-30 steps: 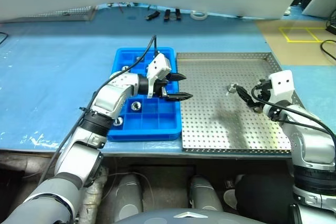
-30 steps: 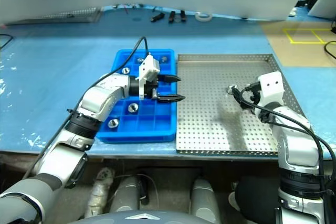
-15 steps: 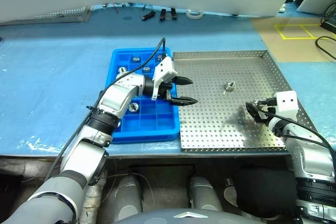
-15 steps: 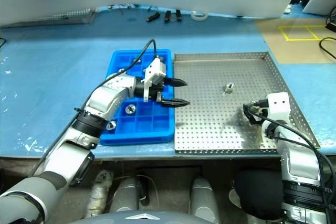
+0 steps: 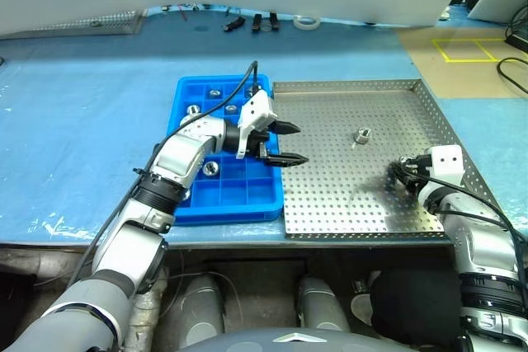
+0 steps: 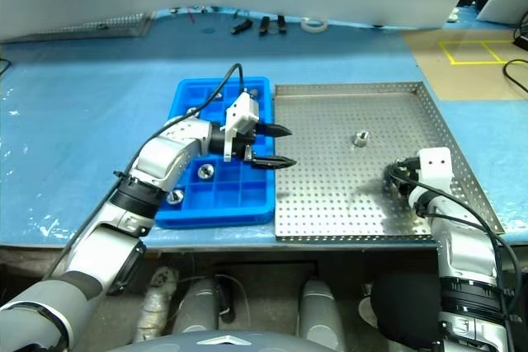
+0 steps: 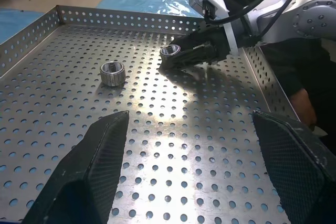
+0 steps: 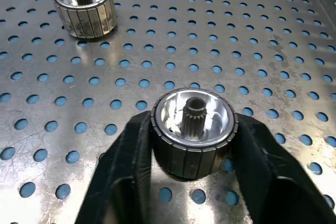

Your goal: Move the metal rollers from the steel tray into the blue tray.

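**Right gripper clamps a roller on the steel tray**

The right gripper (image 8: pixel 191 145) sits low near the right side of the large square perforated steel tray (image 5: pixel 355 195), its 2 black fingers (image 8: pixel 128 166) pressed against either side of a small shiny ribbed metal roller (image 8: pixel 193 129) that stands upright on the dotted floor. It grips that roller right between its tips. A 2nd silver roller (image 5: pixel 361 133) stands free on the tray floor, well apart from the gripper and further from the robot. The left gripper (image 5: pixel 285 143) hovers over the seam between the steel tray and the bright blue compartmented plastic tray (image 5: pixel 227 195), fingers spread wide and holding nothing. Several rollers, such as one (image 5: pixel 210 168), already sit in the blue tray's squares.
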`<state>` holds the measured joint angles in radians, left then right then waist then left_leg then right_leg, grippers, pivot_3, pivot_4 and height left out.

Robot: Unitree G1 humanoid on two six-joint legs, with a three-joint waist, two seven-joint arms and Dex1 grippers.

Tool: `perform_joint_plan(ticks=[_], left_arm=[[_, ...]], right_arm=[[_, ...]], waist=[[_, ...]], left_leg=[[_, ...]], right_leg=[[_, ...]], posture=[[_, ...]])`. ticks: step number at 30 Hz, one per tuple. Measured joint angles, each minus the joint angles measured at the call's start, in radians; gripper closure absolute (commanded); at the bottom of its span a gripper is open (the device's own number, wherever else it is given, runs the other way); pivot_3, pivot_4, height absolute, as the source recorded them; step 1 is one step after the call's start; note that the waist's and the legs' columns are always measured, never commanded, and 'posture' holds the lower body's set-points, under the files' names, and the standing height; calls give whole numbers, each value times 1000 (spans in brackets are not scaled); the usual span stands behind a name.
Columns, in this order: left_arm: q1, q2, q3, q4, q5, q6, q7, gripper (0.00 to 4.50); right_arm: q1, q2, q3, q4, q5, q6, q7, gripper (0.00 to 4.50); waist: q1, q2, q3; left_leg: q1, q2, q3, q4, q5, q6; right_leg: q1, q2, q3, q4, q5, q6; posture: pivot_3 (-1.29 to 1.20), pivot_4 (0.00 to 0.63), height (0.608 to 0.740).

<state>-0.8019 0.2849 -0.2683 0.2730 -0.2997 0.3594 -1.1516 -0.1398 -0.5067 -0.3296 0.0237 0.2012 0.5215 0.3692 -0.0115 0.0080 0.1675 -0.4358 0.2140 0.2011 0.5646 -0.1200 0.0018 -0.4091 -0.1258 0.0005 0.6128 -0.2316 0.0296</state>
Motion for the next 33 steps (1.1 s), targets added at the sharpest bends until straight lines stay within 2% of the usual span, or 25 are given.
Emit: perform_joint_plan(ticks=[4,10,17,25,33], left_arm=[[4,19,14,0,0,9,15,513],[2,18,120,16,-9,11,132,513],[79,111,173,-55,-15,71,154,513],[265,233,243,-283,-58,193,205,513],[447,331,346,-479,-101,279,273,513]], right_arm=[[0,0,22,-32,2,6,12,2865],[-57,3,72,-121,30,55,38,2865],[-217,28,214,-169,69,106,120,2865],[-434,126,378,-2,56,59,216,2865],[-513,199,468,160,25,-30,299,2865]], waist=[[-1,0,0],[0,0,0],[14,0,0],[75,0,0],[130,-1,1]], left_leg=[[0,0,0,0,0,0],[0,1,0,0,0,0],[-1,1,0,-2,0,-1],[-4,5,1,-4,2,-4],[-5,5,0,-5,3,-5]], right_leg=[[0,0,0,0,0,0],[0,0,0,0,0,0],[-3,0,-1,0,0,0],[-8,1,-4,2,1,-1],[-9,1,-5,3,1,-1]], posture=[[-331,150,740],[-254,150,740],[-107,150,740],[94,150,740],[202,150,740]])
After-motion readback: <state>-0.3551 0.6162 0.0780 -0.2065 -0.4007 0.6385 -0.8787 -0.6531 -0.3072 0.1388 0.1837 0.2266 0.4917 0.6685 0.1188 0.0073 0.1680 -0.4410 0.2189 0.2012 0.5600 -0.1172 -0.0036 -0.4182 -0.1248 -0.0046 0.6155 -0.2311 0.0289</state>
